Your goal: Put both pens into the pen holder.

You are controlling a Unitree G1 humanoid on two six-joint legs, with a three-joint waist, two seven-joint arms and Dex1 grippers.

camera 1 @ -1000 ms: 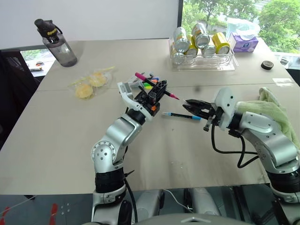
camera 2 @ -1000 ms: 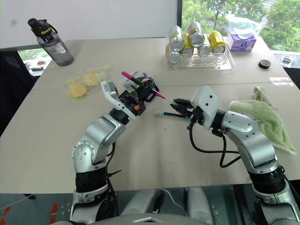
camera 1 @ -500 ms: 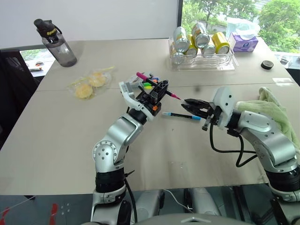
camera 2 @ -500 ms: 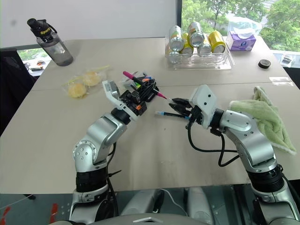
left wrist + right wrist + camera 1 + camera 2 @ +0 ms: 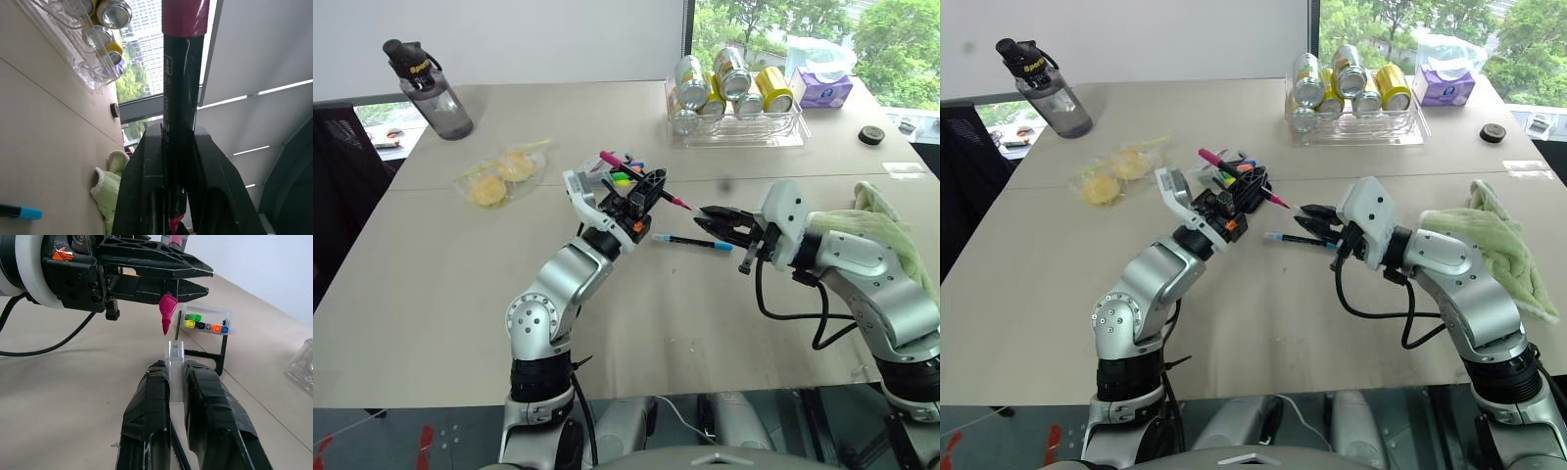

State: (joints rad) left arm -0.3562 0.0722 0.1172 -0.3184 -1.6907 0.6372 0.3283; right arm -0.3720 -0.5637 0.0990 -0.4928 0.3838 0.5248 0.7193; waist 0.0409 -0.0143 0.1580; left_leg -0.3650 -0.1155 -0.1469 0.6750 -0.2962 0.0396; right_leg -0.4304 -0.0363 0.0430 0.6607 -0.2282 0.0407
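From the head camera, the left end effector is clenched around the pink pen, held above the tabletop with its tip aimed at the right end effector just beside it. The blue pen lies flat on the tabletop under the gap between them. In the left wrist view, the fingers pinch the pink pen's barrel at mid-length, a sound place to hold it. The pen looks light, stiff and smooth, so it could swivel or slide in a loose pinch. In the right wrist view, the right fingers are shut on a small clear pen cap, the pen holder and its black loop apart on the table beyond. The holder looks light and thin-framed, so it is likely to tip if prodded off-centre. Compared with a second ago, both arms have barely moved and the pink tip remains short of the cap.
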